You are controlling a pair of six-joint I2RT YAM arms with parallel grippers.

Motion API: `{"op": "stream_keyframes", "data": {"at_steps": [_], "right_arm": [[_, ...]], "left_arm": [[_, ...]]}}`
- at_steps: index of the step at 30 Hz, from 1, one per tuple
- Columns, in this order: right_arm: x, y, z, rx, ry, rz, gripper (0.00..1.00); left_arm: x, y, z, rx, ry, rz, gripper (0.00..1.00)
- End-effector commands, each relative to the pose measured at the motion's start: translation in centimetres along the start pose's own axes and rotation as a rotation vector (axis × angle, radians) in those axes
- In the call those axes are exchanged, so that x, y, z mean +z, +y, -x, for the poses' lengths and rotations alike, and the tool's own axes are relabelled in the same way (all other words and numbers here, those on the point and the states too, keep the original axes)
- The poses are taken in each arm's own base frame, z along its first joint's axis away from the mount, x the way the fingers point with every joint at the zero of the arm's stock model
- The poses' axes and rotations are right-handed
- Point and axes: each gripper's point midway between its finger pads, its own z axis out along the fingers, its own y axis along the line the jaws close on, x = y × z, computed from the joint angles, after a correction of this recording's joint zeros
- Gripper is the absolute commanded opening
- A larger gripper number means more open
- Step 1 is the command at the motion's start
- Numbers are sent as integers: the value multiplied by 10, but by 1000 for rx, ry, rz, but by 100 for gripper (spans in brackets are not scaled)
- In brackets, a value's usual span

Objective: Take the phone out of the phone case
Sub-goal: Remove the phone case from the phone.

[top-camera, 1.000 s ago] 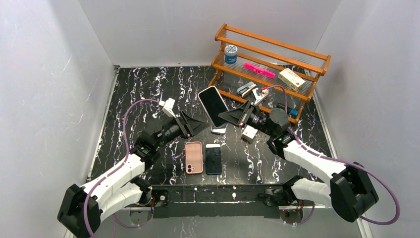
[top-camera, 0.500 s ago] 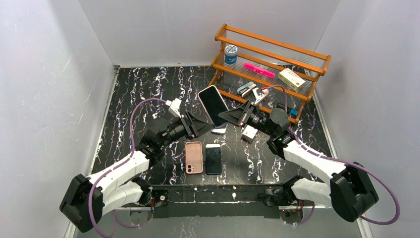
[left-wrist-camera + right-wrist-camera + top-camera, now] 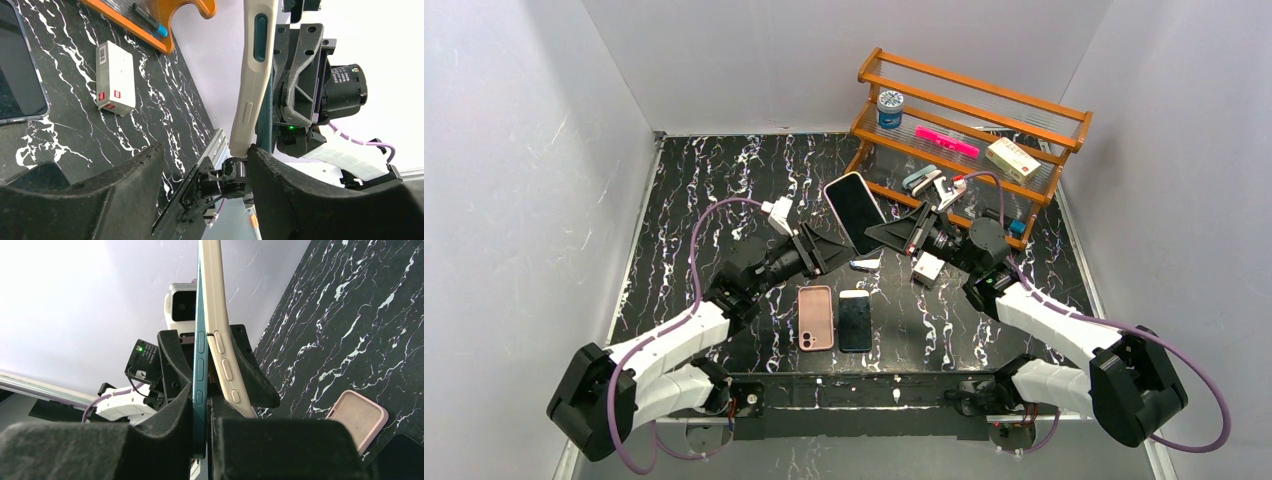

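Observation:
My right gripper (image 3: 876,234) is shut on a teal phone (image 3: 200,360) and holds it up edge-on above the table, its dark screen (image 3: 855,212) facing the top camera. The beige phone case (image 3: 223,347) stands away from the phone at the near end, angled off to the right. In the left wrist view the case edge (image 3: 254,75) hangs between my fingers, its lower end close to the right finger (image 3: 280,180). My left gripper (image 3: 834,251) is open, jaws on either side of the case's lower end.
A pink case (image 3: 816,317) and a dark phone (image 3: 855,320) lie flat near the table's front. A white box (image 3: 927,268) lies under the right wrist. A wooden shelf (image 3: 969,130) with small items stands at the back right.
My left gripper has moved right towards the held phone, and its fingers now reach the case. The right arm and phone have not moved.

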Motion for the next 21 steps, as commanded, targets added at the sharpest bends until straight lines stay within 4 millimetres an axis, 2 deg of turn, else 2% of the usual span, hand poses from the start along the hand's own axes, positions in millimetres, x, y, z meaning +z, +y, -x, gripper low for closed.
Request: {"op": "stream_keyframes", "data": {"at_steps": [1, 9, 12, 16, 18, 21], "right_arm": [[-4, 35, -3, -57, 9, 139, 1], [-6, 32, -17, -45, 58, 140, 1], [-8, 29, -20, -45, 67, 136, 1], [-11, 23, -20, -71, 60, 100, 1], [-13, 23, -18, -88, 41, 87, 1], [-16, 22, -15, -113, 25, 66, 1]], "left_arm": [[8, -14, 26, -7, -102, -13, 57], [19, -24, 41, -61, -152, -47, 46], [22, -20, 41, -60, -151, -38, 34], [20, -5, 36, -39, -151, 8, 12], [15, 16, 32, -11, -148, 99, 2], [5, 42, 34, 72, -152, 253, 0]]}}
